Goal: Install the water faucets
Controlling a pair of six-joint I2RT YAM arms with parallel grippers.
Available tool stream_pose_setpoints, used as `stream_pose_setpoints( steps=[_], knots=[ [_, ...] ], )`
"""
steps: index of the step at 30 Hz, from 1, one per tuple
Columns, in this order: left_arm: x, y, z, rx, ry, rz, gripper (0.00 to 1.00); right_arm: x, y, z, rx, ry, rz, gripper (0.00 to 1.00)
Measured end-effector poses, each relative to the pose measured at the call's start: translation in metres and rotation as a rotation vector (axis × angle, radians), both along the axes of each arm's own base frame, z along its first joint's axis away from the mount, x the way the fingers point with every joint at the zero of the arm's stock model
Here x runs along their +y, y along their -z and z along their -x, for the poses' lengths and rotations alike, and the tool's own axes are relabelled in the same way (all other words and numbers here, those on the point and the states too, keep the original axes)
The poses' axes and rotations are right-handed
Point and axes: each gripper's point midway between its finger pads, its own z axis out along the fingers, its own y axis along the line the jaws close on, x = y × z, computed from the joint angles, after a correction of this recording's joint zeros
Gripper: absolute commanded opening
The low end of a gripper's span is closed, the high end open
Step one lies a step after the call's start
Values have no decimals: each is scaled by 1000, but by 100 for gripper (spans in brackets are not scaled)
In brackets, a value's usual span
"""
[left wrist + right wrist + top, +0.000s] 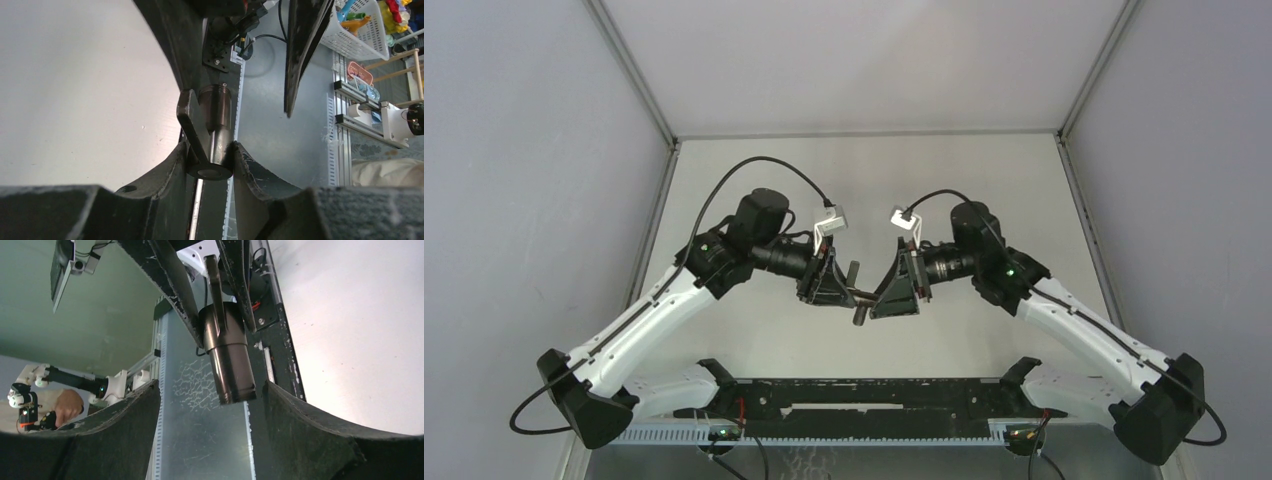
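Two white-and-black robot arms meet nose to nose in mid-air above a pale grey, matte desk (864,170). The left pincer (210,156) is clamped on a small dark grey-brown metal faucet piece (216,131). It squeezes the thicker end between curved, scuffed black fingers (170,167), probably to steady the part for the other arm.

The faucet piece is a smooth, faintly glossy round barrel with a thin flat lever sticking out crosswise from it. Its free end reaches out from the left pincer into the gap of the right pincer (210,395). The right pincer's rough-textured fingers (295,410) stand wide apart on either side of the barrel and touch nothing. They seem placed to close around the barrel. No silvery fitting can be made out.
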Motion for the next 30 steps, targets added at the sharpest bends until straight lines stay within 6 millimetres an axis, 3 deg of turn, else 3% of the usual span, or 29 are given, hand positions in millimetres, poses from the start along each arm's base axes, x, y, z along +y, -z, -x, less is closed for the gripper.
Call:
stream_pose_setpoints(
  steps=[10, 11, 13, 14, 16, 17, 18, 19, 20, 22, 25, 30],
  knots=[
    [2, 1, 7, 20, 27, -2, 0, 19, 7, 1, 9, -78, -27, 42],
    [2, 0, 8, 23, 32, 0, 0, 19, 8, 2, 14, -87, -29, 35],
    [2, 0, 10, 32, 42, 3, 0, 21, 9, 4, 20, -104, -29, 8],
    [3, 0, 11, 36, 45, 2, 0, 21, 10, 5, 20, -115, -32, 0],
    [4, 0, 14, 49, 51, -1, 0, 22, 11, 8, 26, -136, -34, 0],
    [4, 0, 14, 51, 51, -3, 5, 22, 11, 9, 28, -142, -34, 0],
    [4, 0, 15, 52, 50, -5, 17, 22, 12, 9, 29, -146, -34, 0],
    [4, 0, 14, 52, 48, -6, 48, 23, 12, 9, 27, -144, -34, 0],
    [4, 0, 13, 49, 40, -11, 65, 23, 12, 9, 21, -140, -34, 0],
    [4, -2, 6, 31, 3, -19, 85, 22, 11, 5, 6, -115, -31, 0],
    [3, -9, -13, -24, -77, -13, 97, 17, 9, 0, -15, -58, -28, 0],
    [13, -35, -45, -88, -256, 68, 97, -7, 4, -24, -47, 131, -65, 0]
  ],
)
